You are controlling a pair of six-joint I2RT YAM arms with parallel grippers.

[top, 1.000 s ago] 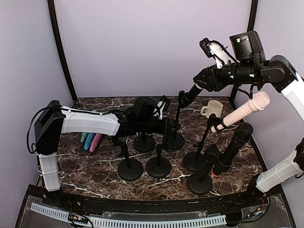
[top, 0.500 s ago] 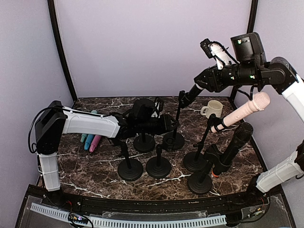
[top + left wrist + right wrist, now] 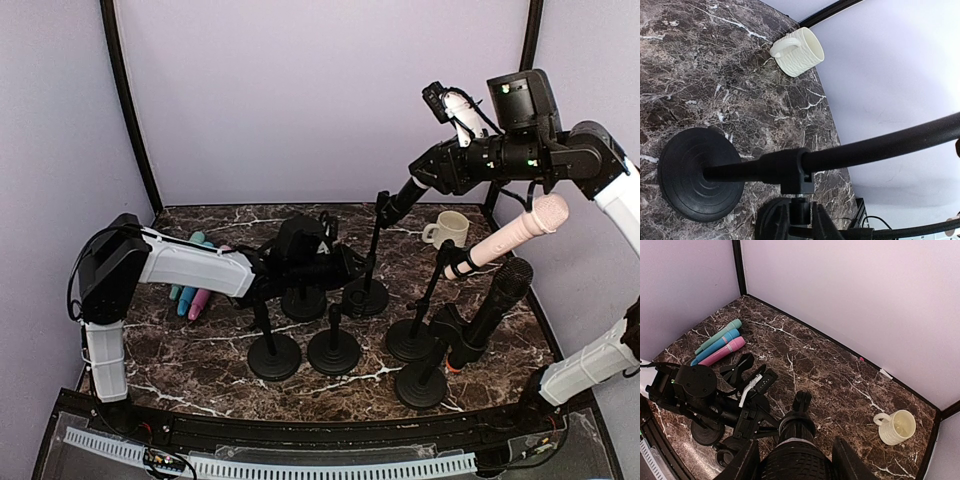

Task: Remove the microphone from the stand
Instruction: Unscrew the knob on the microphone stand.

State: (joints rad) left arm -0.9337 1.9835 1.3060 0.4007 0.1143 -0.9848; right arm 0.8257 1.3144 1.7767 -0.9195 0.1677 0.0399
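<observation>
And the right jaws were clamped round the black microphone [image 3: 400,198], its tail below them at the top of the stand [image 3: 368,296], left jaws pinching its stem, dark marble desk [image 3: 200,350] beneath, lilac walls [image 3: 300,100] behind.

Readable text: none in any of the three views.
Black microphone [image 3: 796,432]: no brand legible on its body.
Pink microphone [image 3: 510,235], at 3 o'clock: no lettering legible.
Cream mug [image 3: 896,427], at 2 o'clock on the desk [image 3: 200,340]: ribbed side, no print legible.
</observation>
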